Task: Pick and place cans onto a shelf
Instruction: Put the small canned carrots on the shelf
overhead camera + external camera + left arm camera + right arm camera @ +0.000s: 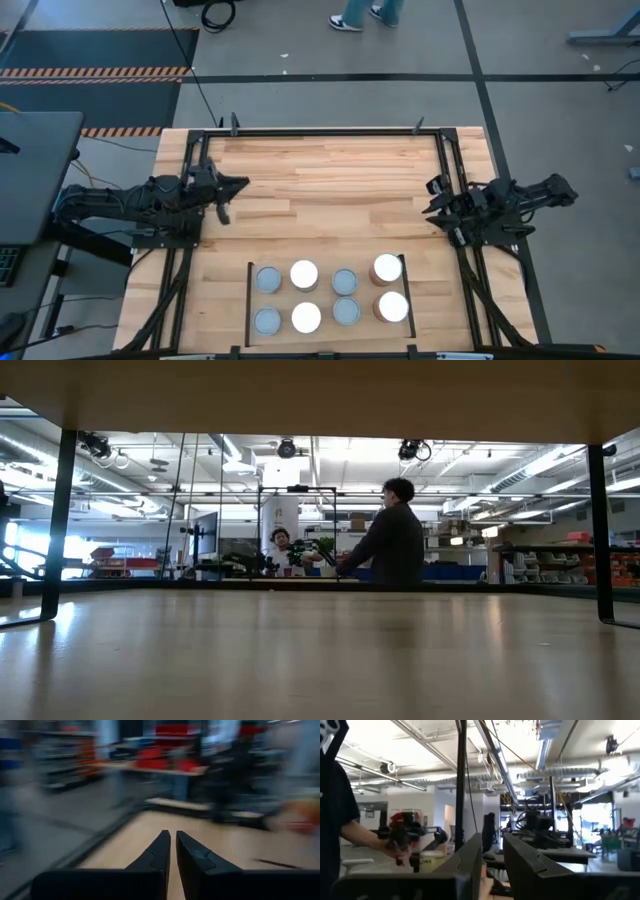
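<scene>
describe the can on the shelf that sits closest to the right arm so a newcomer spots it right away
Find the shelf, the black-railed panel at the table's near edge in the high view, holding eight cans in two rows. The can is the row's end nearest the right gripper. It is white-topped with brown sides showing, while its row neighbour is grey-blue.

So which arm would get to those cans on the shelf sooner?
Probably the right arm. It sits a little nearer the shelf, by the white-topped cans; the left arm is farther off. All eight cans look placed already.

No text, label, brand or number is legible anywhere in these views.
</scene>
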`<state>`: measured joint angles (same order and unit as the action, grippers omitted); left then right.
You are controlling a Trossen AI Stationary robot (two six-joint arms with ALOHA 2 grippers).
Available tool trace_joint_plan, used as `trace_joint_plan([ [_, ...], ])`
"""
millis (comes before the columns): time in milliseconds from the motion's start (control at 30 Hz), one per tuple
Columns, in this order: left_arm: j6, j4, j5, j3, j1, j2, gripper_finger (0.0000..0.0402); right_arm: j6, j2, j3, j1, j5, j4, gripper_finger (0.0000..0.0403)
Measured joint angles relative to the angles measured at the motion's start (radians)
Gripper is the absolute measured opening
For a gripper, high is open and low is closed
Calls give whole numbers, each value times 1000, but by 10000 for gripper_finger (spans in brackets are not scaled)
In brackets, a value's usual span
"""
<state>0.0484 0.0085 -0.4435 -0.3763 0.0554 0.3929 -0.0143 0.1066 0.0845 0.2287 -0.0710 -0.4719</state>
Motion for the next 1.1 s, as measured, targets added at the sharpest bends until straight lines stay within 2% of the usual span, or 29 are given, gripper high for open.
trace_joint_plan([
  [167,1,56,393,0,19,-1,36,-43,-5,-79,0,1,-105,84],
  [300,44,102,566,0,27,-2,36,-67,-5,-75,0,2,-97,84],
  [333,55,102,576,0,27,-3,36,-69,-5,-75,0,2,-97,84],
  [433,196,105,494,-16,25,8,36,-88,-5,-74,0,2,-85,84],
  [467,211,104,495,-31,28,22,36,-95,-5,-74,0,2,-74,84],
  [567,164,44,541,-113,70,94,36,-111,-4,-74,0,4,-56,84],
  [833,188,-384,535,-499,279,435,36,-84,-4,-74,0,49,-44,84],
  [933,220,-472,525,-639,379,560,36,-84,-4,-74,0,51,-42,84],
  [1100,280,-614,451,-823,509,763,36,-85,-3,-74,0,51,-13,84],
])
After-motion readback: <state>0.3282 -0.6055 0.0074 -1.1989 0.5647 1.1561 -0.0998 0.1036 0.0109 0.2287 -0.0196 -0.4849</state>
